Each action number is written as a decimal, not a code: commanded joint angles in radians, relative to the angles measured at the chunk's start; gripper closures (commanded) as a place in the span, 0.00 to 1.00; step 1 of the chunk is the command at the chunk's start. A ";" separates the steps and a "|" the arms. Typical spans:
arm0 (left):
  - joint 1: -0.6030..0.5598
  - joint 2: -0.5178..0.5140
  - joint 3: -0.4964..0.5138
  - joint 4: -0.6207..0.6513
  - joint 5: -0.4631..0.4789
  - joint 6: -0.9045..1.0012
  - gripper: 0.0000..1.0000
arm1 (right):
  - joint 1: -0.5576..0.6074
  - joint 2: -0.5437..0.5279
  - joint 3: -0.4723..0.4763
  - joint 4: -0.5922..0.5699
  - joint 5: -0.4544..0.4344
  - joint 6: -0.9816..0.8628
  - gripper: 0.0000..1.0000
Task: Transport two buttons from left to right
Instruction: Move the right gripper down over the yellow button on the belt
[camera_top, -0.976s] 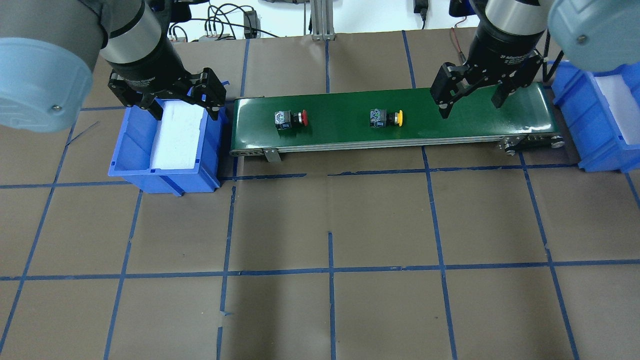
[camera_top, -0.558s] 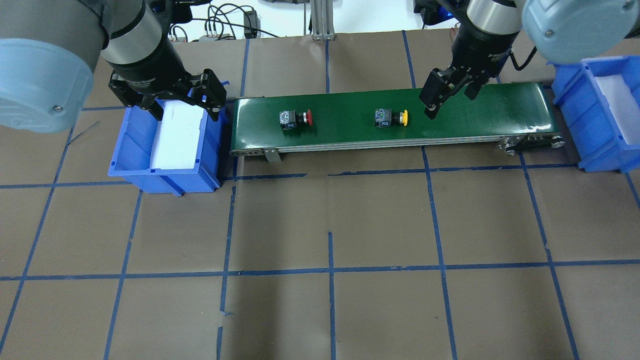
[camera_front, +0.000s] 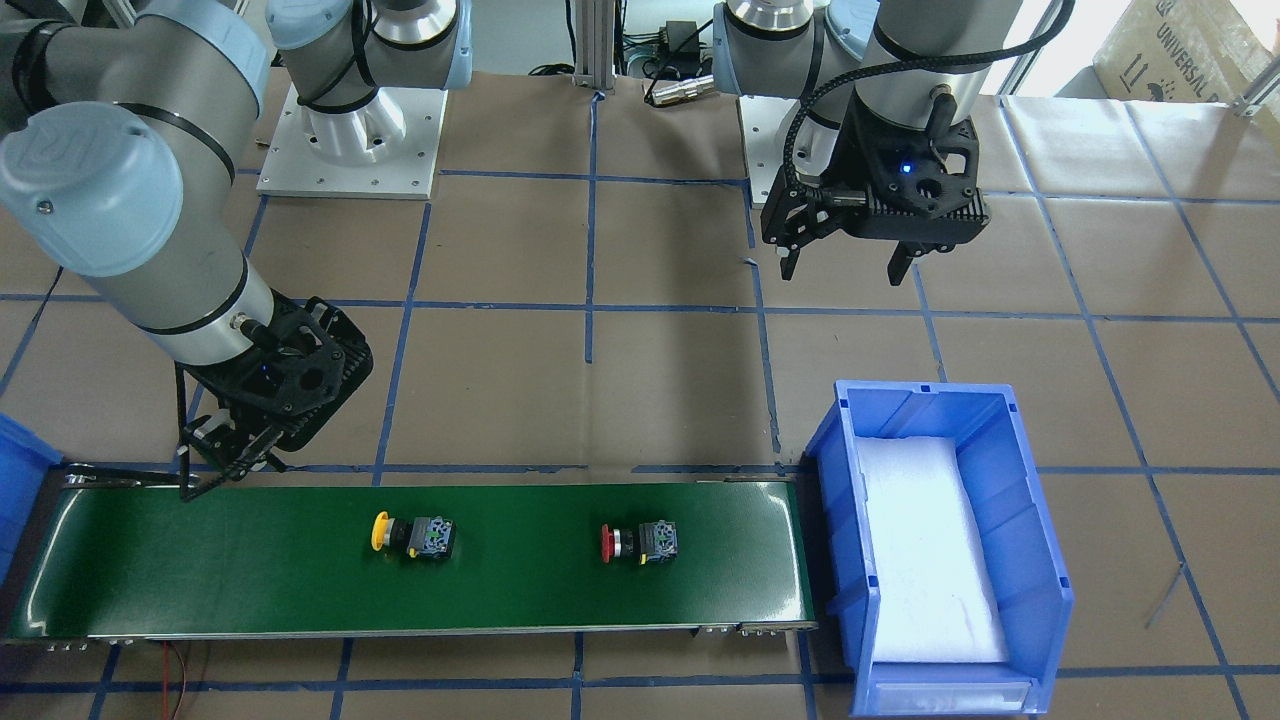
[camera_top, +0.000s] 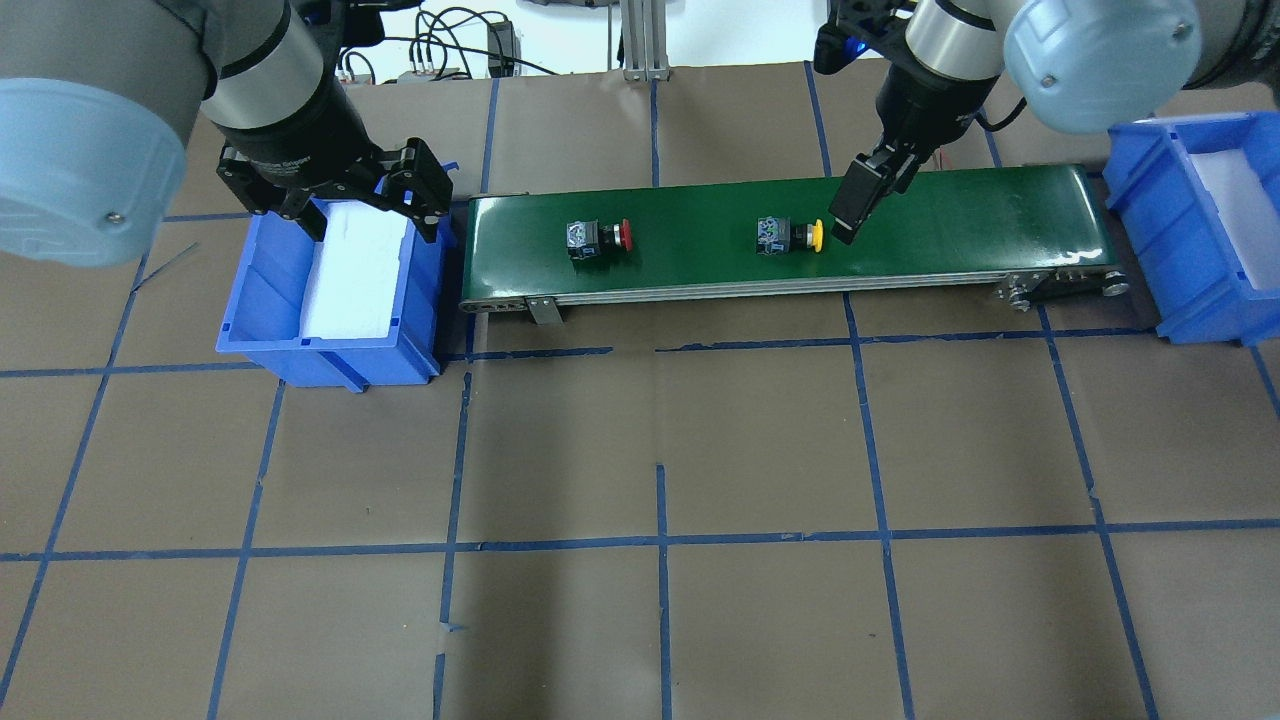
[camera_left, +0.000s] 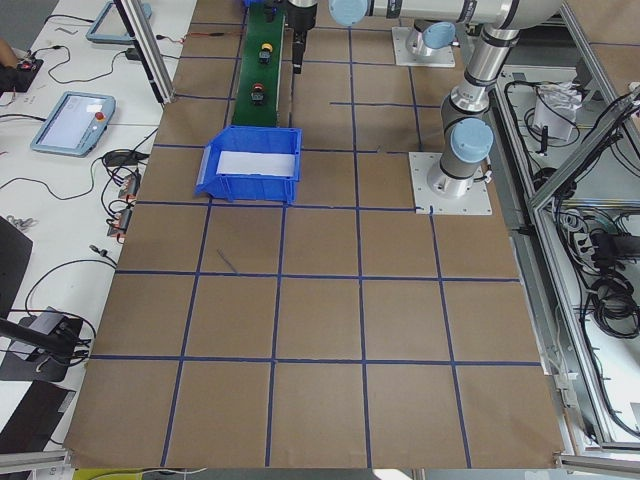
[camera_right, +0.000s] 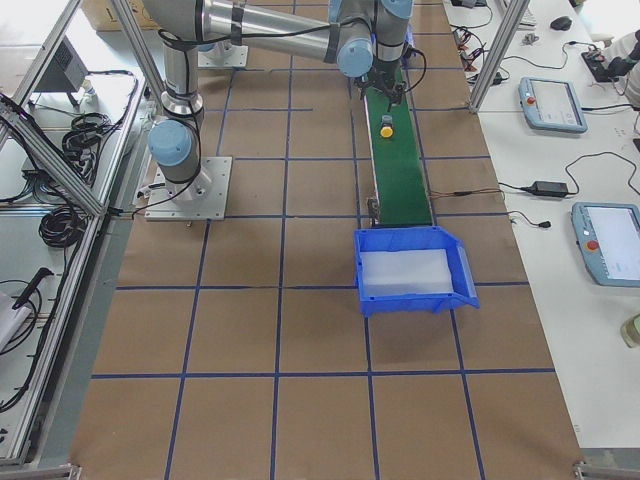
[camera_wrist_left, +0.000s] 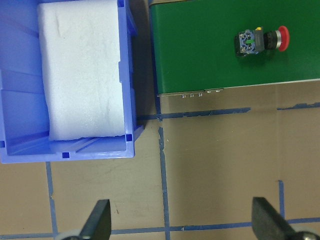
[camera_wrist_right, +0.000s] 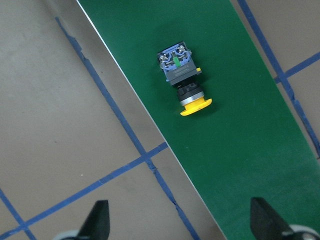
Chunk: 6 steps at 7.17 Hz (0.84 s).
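Belt (camera_top: 950, 215) had nudged both rightward, yellow button (camera_top: 790, 236) ahead of red button (camera_top: 598, 238). Right hand (camera_top: 848, 215), spread wide and empty, was coming down toward the yellow cap, so pickup looked close. Left hand (camera_top: 375, 215) hung released over the table beside the blue bin (camera_top: 260, 300).

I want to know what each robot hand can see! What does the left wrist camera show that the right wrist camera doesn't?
Only the left wrist view shows the blue bin with its white foam pad and the red button. Only the right wrist view shows the yellow button. Both show the green belt, the brown table with blue tape lines, and open fingertips at the bottom edge: the left gripper in one, the right gripper in the other.
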 joint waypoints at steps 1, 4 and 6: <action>-0.002 0.001 -0.001 -0.001 0.001 0.002 0.00 | 0.008 0.068 0.004 -0.085 -0.030 -0.176 0.00; -0.002 0.001 -0.003 0.001 0.000 0.002 0.00 | 0.017 0.092 0.022 -0.140 -0.022 -0.397 0.00; -0.002 0.002 -0.003 -0.001 0.000 0.002 0.00 | 0.017 0.154 0.024 -0.178 -0.023 -0.414 0.01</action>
